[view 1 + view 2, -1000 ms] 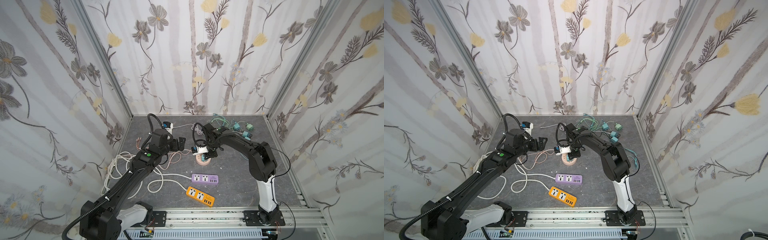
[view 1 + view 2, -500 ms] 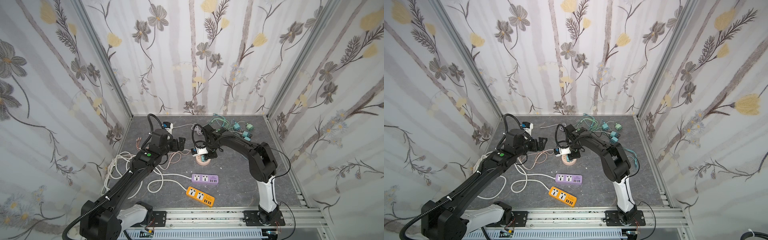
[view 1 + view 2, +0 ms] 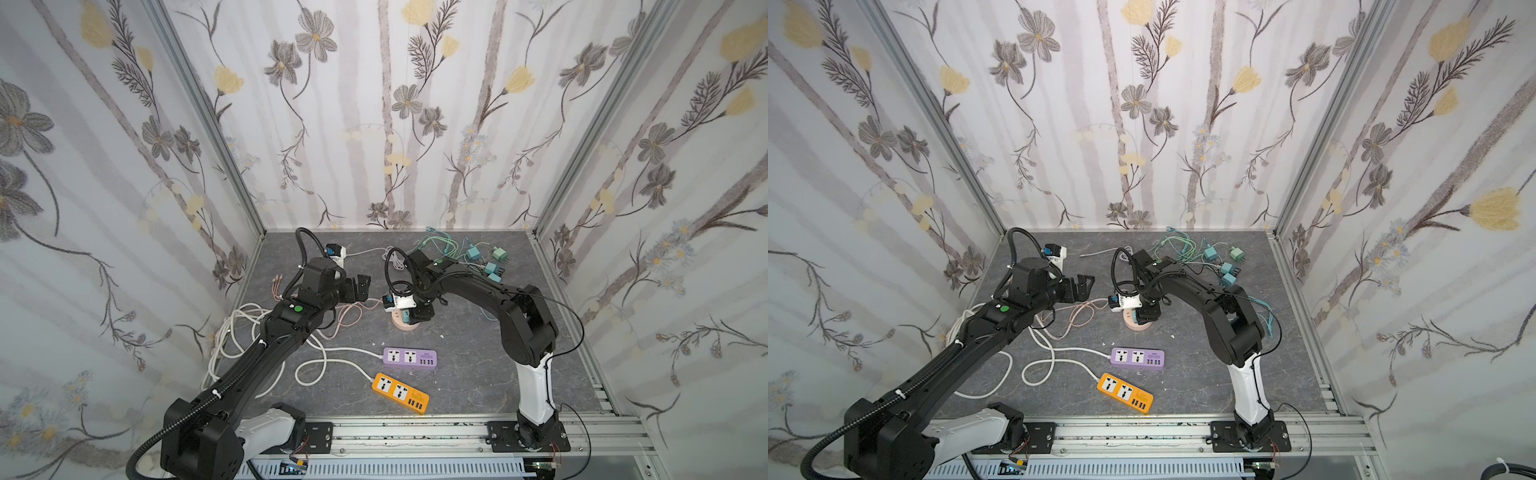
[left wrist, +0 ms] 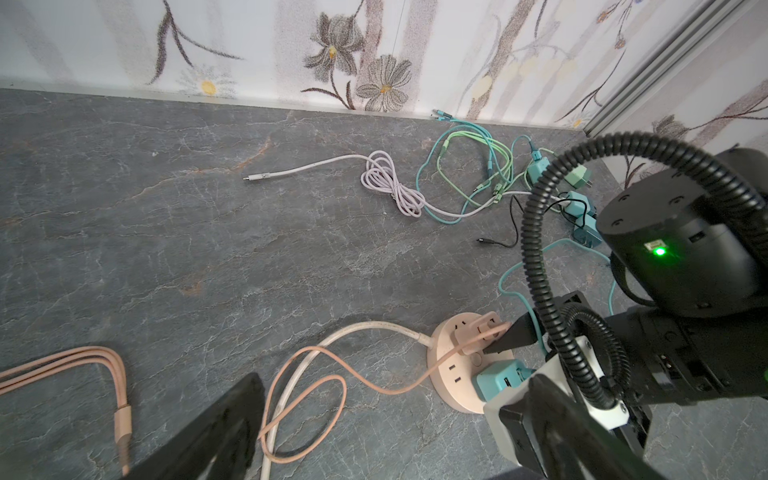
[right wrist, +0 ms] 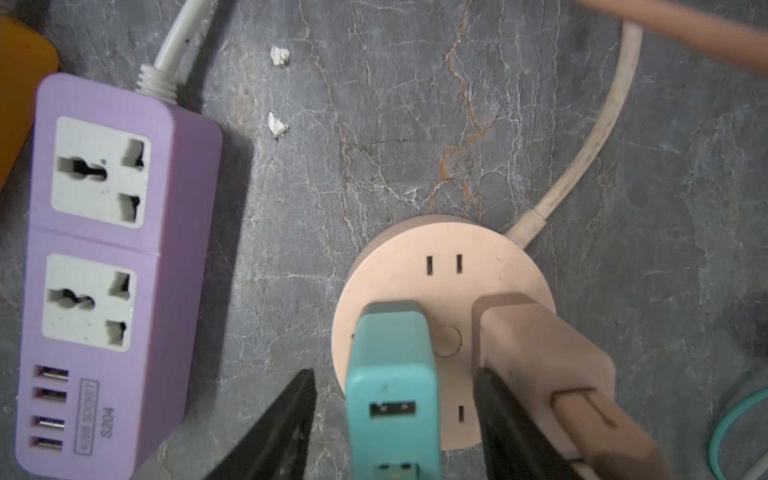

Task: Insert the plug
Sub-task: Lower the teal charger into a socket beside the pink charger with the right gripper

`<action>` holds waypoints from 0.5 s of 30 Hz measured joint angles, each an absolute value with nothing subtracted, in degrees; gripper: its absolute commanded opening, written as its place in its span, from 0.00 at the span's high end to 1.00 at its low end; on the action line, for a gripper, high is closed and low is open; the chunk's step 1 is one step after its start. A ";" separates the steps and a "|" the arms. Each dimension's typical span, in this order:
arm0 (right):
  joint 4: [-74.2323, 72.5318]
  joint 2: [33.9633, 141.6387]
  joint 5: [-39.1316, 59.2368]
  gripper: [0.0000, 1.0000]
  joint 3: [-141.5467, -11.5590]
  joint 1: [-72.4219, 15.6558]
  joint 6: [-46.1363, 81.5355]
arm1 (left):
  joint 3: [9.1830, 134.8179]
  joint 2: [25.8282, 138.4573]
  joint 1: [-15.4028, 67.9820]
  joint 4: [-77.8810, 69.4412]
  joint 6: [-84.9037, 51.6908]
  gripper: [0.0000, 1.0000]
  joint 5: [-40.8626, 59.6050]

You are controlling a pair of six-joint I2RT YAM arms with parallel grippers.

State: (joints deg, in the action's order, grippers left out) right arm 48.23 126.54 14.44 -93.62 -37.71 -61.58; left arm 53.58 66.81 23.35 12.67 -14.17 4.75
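A teal plug (image 5: 392, 386) stands seated in the round pink socket hub (image 5: 444, 266), beside a pink plug (image 5: 540, 345) with a pink cable. My right gripper (image 5: 394, 376) straddles the teal plug, open, with a gap between each finger and the plug's sides. In both top views the right gripper (image 3: 417, 313) (image 3: 1144, 313) points down over the hub (image 3: 405, 325) (image 3: 1136, 326) at mid-floor. My left gripper (image 3: 361, 286) (image 4: 392, 380) hovers open and empty just left of the hub, and its view shows the hub (image 4: 453, 370) and teal plug (image 4: 500, 376).
A purple power strip (image 3: 409, 357) and an orange one (image 3: 400, 392) lie in front of the hub. White cables (image 3: 249, 332) coil on the left. Teal adapters (image 3: 486, 262) and green cables (image 3: 436, 245) lie at the back right.
My right gripper's jaws have spread apart and let go of the teal plug, which stays in the hub. The left arm has not moved.
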 measured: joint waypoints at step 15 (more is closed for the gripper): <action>46.50 125.21 14.39 0.24 -89.76 -36.14 -60.55 | 53.32 66.78 23.27 12.64 -14.59 0.00 4.78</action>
State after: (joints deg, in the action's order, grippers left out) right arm 46.50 125.21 14.39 -89.76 -36.14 -60.55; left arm 53.32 66.78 23.27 12.64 -14.59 4.78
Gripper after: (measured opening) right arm 0.750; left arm 0.997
